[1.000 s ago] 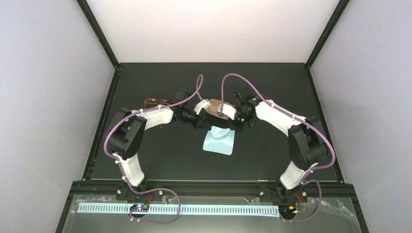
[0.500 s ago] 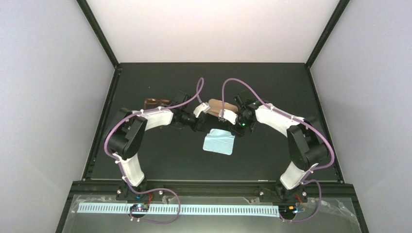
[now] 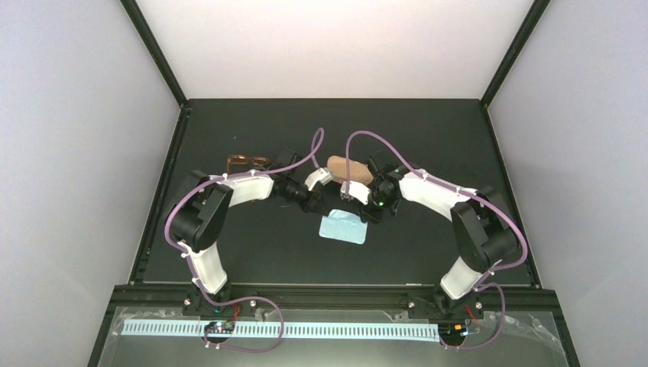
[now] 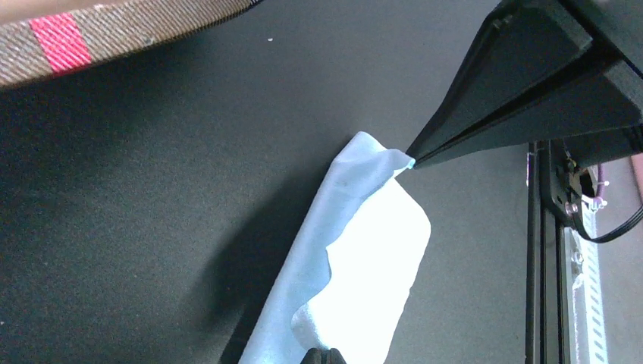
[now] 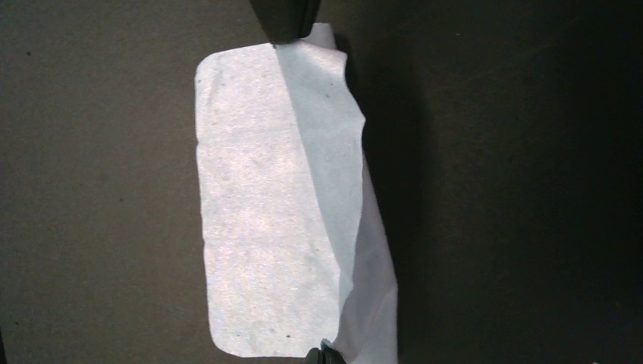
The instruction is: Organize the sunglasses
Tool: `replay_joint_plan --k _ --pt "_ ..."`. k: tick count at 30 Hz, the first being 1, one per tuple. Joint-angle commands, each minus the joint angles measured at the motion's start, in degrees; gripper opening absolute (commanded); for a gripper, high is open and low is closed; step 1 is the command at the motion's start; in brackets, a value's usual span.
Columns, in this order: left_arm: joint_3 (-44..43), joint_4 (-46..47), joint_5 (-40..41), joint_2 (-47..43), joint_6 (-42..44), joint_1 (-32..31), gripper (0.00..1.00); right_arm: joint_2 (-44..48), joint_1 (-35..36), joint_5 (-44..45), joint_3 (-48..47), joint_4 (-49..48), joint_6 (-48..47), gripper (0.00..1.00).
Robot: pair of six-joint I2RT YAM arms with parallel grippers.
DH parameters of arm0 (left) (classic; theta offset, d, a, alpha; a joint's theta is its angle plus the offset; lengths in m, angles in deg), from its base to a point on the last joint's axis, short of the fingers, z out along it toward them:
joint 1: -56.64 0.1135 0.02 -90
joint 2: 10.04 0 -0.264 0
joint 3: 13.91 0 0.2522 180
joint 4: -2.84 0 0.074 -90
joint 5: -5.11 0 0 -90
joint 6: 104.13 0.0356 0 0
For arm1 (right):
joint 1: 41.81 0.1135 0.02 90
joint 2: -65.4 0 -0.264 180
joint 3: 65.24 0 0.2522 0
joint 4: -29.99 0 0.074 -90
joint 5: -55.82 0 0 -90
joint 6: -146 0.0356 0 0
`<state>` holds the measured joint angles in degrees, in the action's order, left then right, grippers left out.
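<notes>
While both arms are reaching inward over mid-table, the left gripper (image 4: 322,355) is pinching fully closed on one edge of the small light-blue cloth (image 3: 344,227). The right gripper (image 5: 322,353) is doing likewise at the opposite corner. The cloth is lying partly folded on the black table (image 3: 229,252). The thin reddish-brown translucent sunglasses (image 3: 246,161) are sitting back left, behind the left forearm and well apart from the cloth. An oblong brown woven case (image 3: 350,167) is lying just behind the wrists.

Both arms rise from the bottom of the overhead view, elbows flared out to either side and forearms reaching in toward the centre. The left gripper (image 3: 327,180) and right gripper (image 3: 350,193) nearly meet there, each with its jaws pinched tight together.
</notes>
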<state>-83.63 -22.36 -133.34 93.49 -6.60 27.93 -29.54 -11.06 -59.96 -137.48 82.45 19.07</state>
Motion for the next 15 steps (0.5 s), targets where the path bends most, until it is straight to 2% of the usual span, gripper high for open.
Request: replay_joint_plan --k 1,15 --pt "0.75 -2.09 0.49 -0.35 2.23 -0.46 0.02 2.18 1.26 -1.38 1.52 -0.78 0.98 0.02" --pt "1.85 -2.9 0.94 0.22 3.21 -0.6 0.02 2.14 2.9 -1.38 3.01 -0.12 0.11 0.04"
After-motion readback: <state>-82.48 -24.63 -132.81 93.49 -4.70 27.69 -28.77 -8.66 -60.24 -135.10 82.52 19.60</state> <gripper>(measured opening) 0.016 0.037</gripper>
